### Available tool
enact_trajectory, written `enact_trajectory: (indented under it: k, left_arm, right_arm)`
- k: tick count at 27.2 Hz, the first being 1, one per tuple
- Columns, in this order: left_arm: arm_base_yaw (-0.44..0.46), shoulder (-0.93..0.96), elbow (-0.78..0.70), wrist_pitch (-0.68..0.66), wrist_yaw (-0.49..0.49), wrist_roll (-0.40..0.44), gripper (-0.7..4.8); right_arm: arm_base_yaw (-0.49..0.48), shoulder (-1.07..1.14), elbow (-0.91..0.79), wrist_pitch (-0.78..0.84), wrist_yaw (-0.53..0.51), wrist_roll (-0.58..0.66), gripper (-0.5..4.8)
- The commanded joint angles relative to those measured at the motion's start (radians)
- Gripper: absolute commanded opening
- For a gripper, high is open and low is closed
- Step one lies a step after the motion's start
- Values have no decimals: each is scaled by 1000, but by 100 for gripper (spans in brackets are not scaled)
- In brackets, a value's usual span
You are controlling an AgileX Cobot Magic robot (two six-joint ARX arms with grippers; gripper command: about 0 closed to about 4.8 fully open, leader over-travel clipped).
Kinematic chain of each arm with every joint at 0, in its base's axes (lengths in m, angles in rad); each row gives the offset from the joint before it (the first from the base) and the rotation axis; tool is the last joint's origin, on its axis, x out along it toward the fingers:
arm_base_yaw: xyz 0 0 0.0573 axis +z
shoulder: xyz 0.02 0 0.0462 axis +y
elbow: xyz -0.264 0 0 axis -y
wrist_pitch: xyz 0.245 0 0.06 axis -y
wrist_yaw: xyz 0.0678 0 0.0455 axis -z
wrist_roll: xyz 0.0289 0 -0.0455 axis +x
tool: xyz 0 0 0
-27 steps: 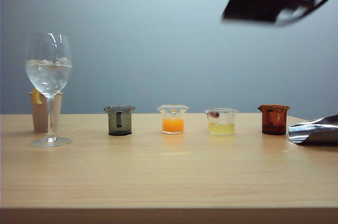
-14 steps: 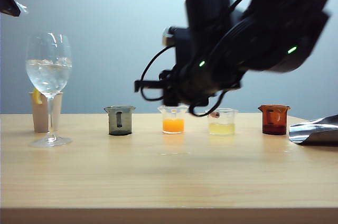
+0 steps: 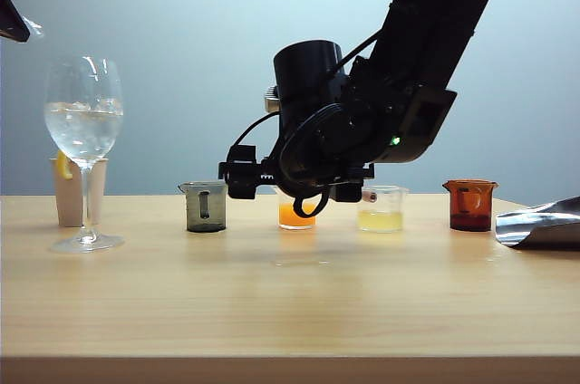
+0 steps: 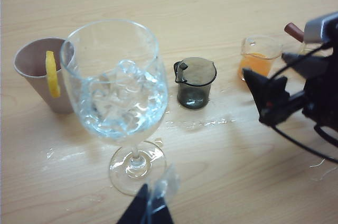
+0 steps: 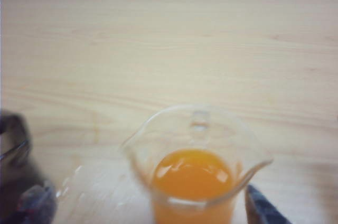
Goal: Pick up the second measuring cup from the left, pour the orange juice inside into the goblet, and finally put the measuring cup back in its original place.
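Note:
The second measuring cup from the left (image 5: 195,145) is clear glass with bright orange juice (image 5: 193,174) in it. It stands on the table between the wide-apart fingers of my right gripper (image 5: 150,211), which is open; the cup sits nearer one finger. In the exterior view my right gripper (image 3: 292,187) hangs low in front of that cup (image 3: 292,215) and hides most of it. The goblet (image 3: 83,130) stands at the far left with ice and clear liquid. My left gripper (image 4: 150,209) is shut, hovering above and in front of the goblet's foot (image 4: 137,166).
A smoky grey cup (image 3: 206,206) stands left of the orange one, a pale yellow cup (image 3: 381,209) and an amber cup (image 3: 470,205) to its right. A paper cup with a lemon slice (image 3: 71,192) is behind the goblet. Crumpled foil (image 3: 544,225) lies far right. Wet patches (image 4: 200,123) mark the table.
My right arm has swung down from the upper right to the orange cup, and its gripper has opened around it. The left gripper has shifted slightly at the upper left corner.

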Motion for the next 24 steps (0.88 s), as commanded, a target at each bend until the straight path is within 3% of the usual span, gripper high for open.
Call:
enact_trajectory:
  k: [1, 12, 24]
  left_arm:
    - [-3, -2, 1, 7, 0, 4, -5]
    - [-20, -2, 1, 7, -7, 61, -5]
    - [-19, -2, 1, -2, -7, 60, -5]
  right_arm:
    - [-24, 26, 51, -31, -5, 41, 479]
    - [-71, 104, 119, -60, -108, 47, 479]
    - [-95, 154, 191, -74, -129, 47, 479]
